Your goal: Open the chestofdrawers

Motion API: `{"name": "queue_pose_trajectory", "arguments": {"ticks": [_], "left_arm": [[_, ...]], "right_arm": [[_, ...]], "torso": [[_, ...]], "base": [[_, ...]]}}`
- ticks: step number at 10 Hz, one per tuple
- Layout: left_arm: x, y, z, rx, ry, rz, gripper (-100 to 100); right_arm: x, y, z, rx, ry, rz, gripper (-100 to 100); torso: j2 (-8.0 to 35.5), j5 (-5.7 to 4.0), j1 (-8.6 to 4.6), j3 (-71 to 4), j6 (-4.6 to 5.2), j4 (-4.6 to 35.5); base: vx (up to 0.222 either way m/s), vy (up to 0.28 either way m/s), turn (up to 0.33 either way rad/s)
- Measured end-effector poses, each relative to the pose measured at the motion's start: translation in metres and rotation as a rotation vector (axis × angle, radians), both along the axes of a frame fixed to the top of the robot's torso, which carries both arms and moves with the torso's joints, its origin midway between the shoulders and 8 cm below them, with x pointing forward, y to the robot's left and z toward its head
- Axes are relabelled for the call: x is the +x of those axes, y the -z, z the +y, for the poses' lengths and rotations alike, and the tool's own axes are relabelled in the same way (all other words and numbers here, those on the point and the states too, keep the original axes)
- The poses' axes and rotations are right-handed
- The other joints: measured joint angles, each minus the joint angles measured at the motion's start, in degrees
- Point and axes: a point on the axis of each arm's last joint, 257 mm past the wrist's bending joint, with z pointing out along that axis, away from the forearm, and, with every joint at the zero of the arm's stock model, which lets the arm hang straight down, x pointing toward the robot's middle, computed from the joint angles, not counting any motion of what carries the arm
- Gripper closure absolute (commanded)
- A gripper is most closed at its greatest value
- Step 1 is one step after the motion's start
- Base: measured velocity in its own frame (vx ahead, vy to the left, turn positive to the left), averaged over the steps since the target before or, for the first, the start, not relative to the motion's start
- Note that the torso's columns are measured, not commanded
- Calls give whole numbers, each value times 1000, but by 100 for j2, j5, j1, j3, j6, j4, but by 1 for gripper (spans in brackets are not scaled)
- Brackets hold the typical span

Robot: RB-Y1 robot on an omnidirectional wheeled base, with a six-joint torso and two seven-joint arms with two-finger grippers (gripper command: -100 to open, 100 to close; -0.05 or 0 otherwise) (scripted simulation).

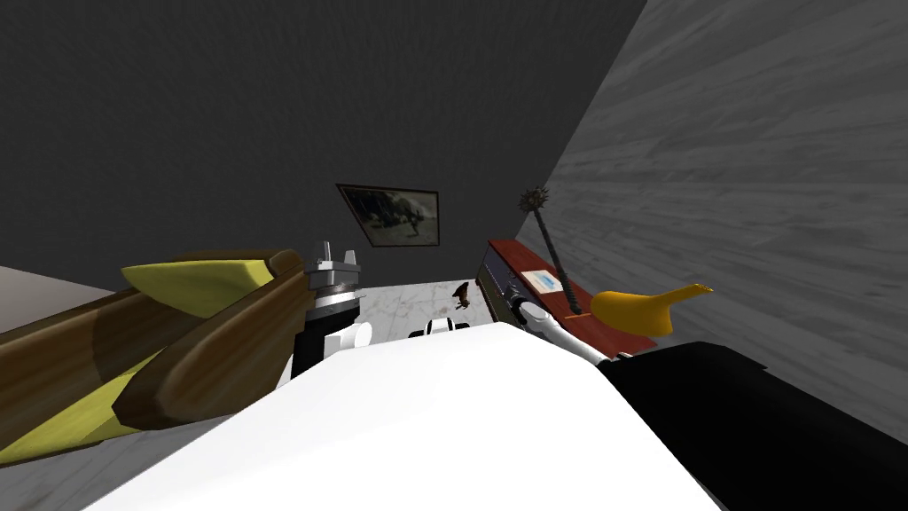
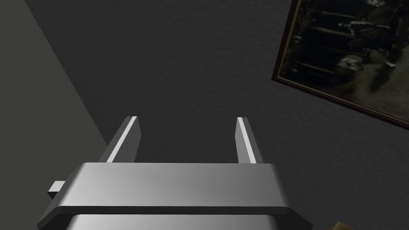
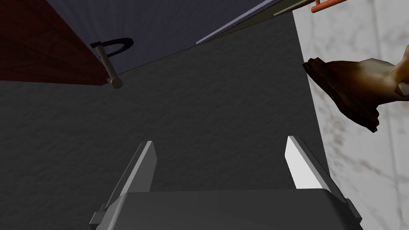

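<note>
Chest [image 1: 519, 262], red-brown, sits at 2 o'clock off my front, against the grey wall [image 1: 754, 177]. Right gripper [image 3: 219, 139] spread, the chest's handle [image 3: 107, 66] at 11 o'clock of it, well apart. Left gripper [image 2: 185, 119] spread too, raised at 10 o'clock.

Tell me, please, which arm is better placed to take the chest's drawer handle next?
Right, I'd judge. The right arm is beside the red-brown chest, its open jaws well apart from the grey handle. The left arm faces the dark wall.
</note>
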Motion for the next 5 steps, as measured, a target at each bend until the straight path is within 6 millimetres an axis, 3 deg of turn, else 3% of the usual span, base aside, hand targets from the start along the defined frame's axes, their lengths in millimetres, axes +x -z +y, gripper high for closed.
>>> {"name": "queue_pose_trajectory", "arguments": {"ticks": [5], "left_arm": [[0, 0, 0, 0, 0, 0, 0]], "right_arm": [[-6, -11, -40, -171, -16, 30, -100]], "torso": [[-1, 0, 1, 0, 0, 0]], "base": [[14, -1, 64]]}}
